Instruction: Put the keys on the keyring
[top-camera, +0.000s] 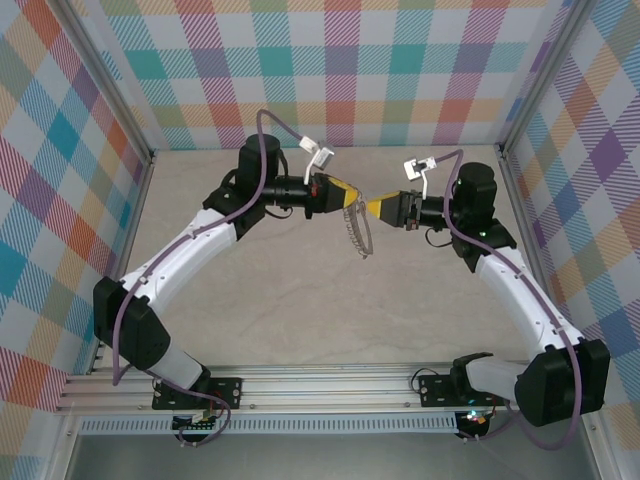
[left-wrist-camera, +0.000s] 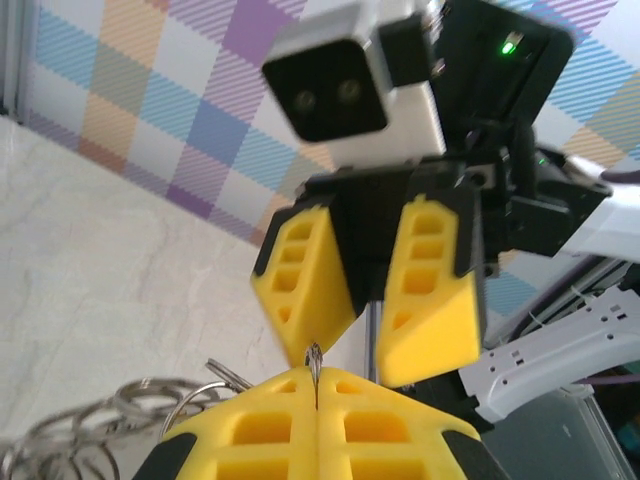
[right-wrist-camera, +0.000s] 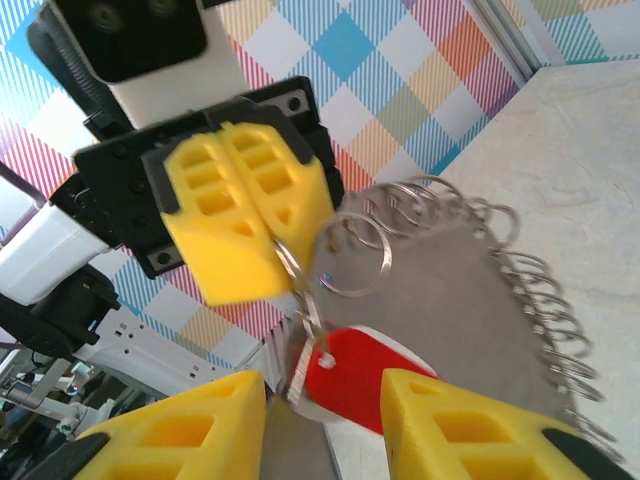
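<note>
- The keyring (right-wrist-camera: 455, 300) is held in mid-air above the tabletop (top-camera: 300, 310).
- One of its small loops is clamped in the shut jaws of the left gripper (right-wrist-camera: 268, 265).
- The key (right-wrist-camera: 300, 372) and its red tag (right-wrist-camera: 350, 378) are hung below, between the parted jaws of the right gripper (right-wrist-camera: 322, 390).

Above the middle of the pale marbled table (top-camera: 300, 300), the left gripper (top-camera: 354, 196) and the right gripper (top-camera: 373, 205) face each other, tips nearly meeting. The large grey metal keyring (top-camera: 356, 232) hangs under the left gripper. The small silver key with red oval plastic tag (right-wrist-camera: 345, 385) dangles between the right gripper's parted fingers.
</note>
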